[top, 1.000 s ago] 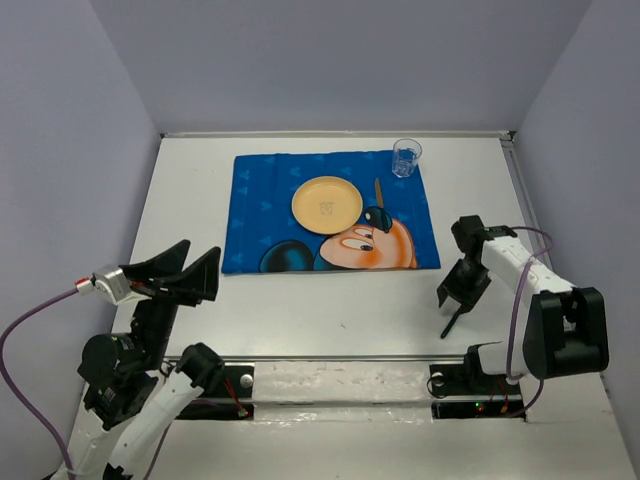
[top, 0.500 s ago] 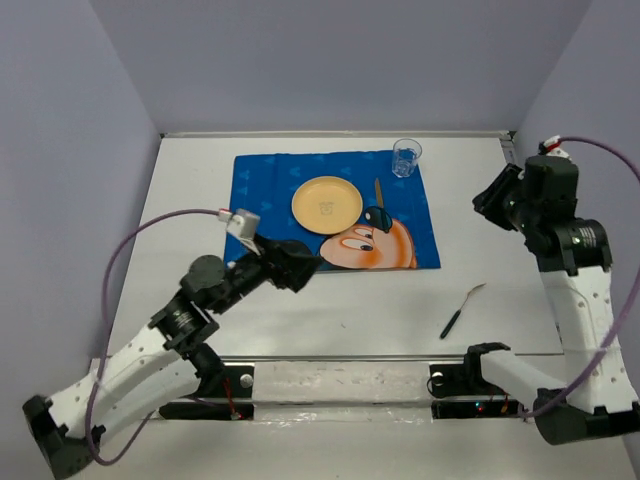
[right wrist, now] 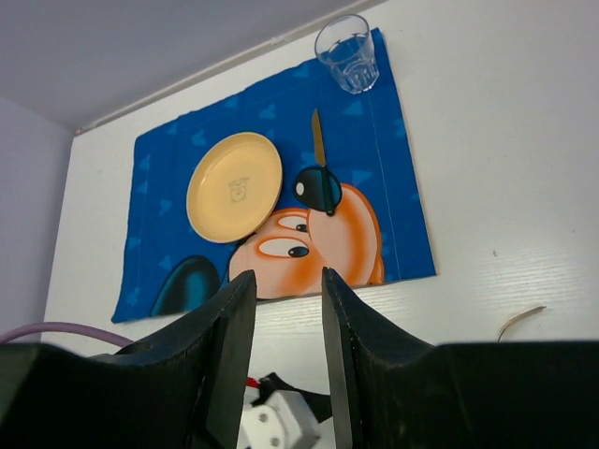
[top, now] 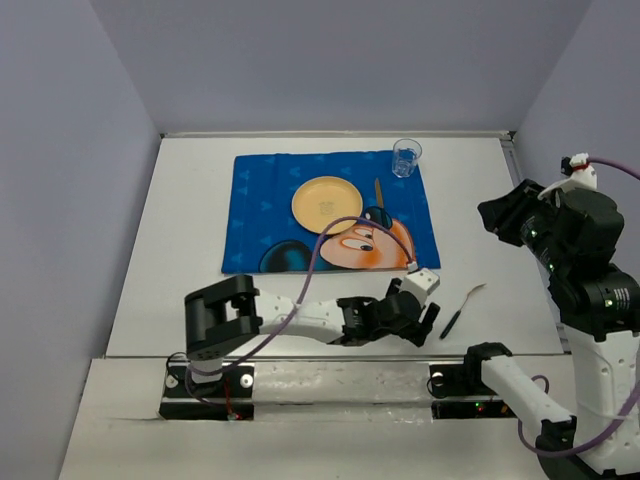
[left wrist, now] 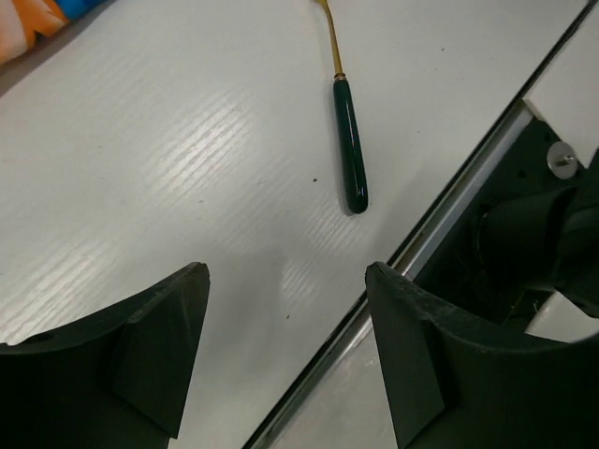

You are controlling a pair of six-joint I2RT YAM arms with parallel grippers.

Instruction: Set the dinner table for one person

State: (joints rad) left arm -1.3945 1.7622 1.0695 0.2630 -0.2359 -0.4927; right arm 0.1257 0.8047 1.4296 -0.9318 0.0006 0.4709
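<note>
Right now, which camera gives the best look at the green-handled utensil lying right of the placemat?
Left wrist: the utensil lies close and sharp, dark green handle and gold neck, though its head is cut off. Top external shows it whole but tiny. Right wrist catches only its pale tip.

No legible text, number or brand in any view. Plate (top: 327,204) has small dark mark at centre, too small to read. Placemat (top: 262,190) has cartoon mouse print, no lettering made out.
</note>
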